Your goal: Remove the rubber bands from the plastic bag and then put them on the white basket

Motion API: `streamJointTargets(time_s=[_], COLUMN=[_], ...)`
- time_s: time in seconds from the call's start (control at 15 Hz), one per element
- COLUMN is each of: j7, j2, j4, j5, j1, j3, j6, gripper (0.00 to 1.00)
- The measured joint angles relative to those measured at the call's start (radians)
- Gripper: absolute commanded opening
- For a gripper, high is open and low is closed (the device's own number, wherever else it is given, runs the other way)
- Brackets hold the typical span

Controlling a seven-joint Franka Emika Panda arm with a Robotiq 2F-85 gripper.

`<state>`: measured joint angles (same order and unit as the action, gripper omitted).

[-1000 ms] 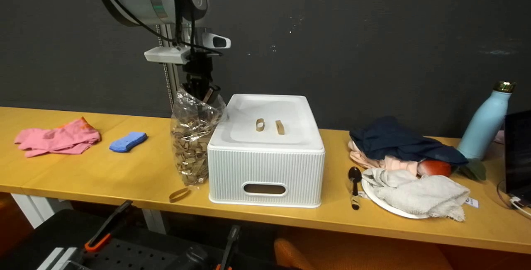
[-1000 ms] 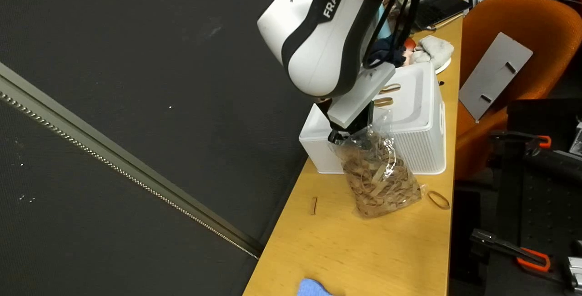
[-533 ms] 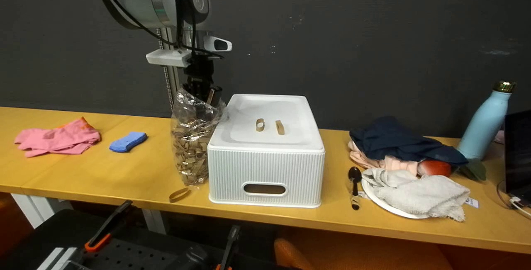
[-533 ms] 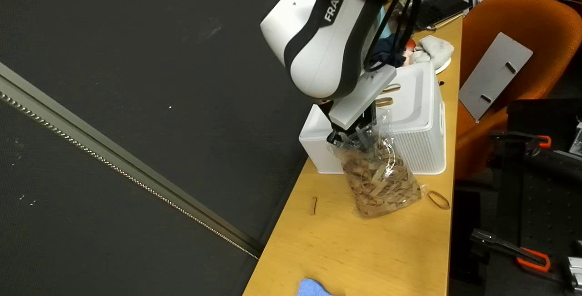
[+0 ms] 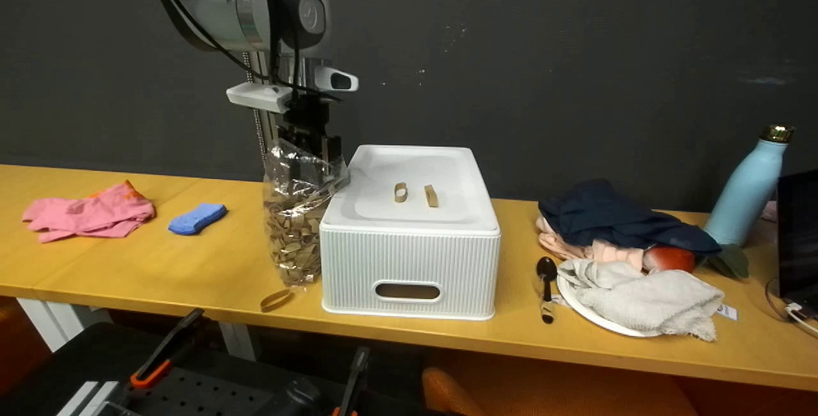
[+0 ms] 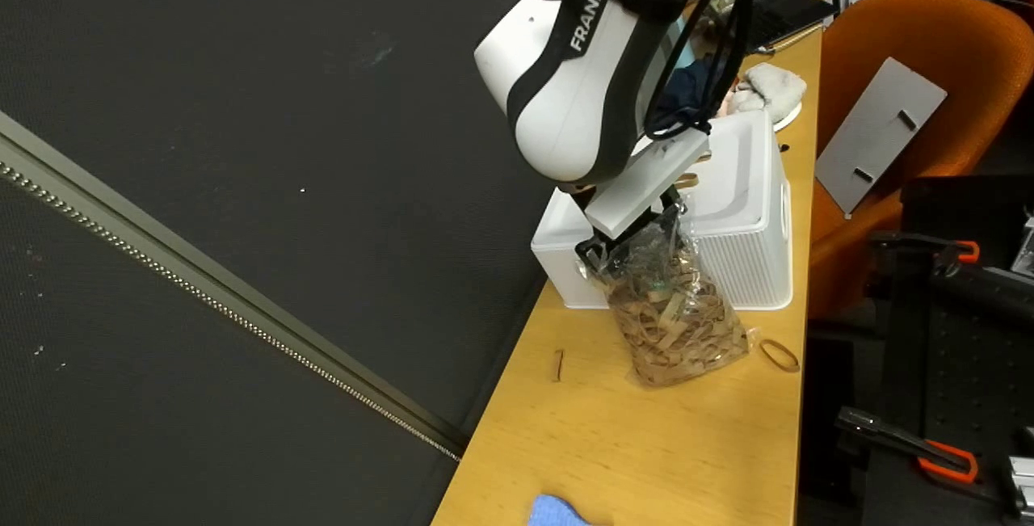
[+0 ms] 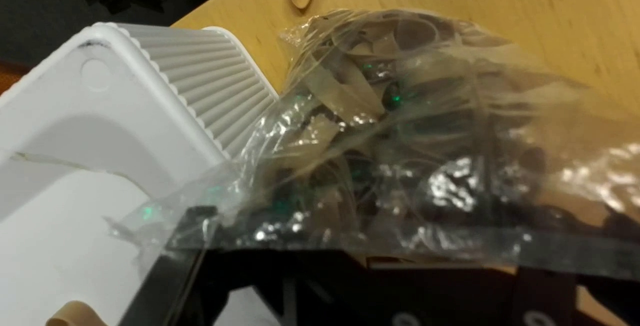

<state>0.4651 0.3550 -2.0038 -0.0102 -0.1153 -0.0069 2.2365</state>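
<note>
Lower than before, the white-and-black arm (image 6: 565,124) reaches into the clear plastic bag (image 5: 276,170), its black gripper (image 5: 311,161) spread wide, seemingly empty, facing thin tan rubber bands (image 6: 677,330) inside, probably light, springy, best pinched by an upper loop.

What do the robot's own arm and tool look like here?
The arm is white to grey and rounded, with curved black bands and white lettering that shows FRANK on black. Loose black cables run along its outside. A flat white bar sits just above the tool, which is black with two fingers.
</note>
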Motion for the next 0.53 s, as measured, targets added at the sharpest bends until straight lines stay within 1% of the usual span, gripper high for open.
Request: streamJointTargets(time_s=[0.53], j7=[-0.002], j2=[0.046], j4=[0.026], j5=[-0.026], j1=[0.004], j3=[-0.003], j6=[0.001], gripper=[1.00])
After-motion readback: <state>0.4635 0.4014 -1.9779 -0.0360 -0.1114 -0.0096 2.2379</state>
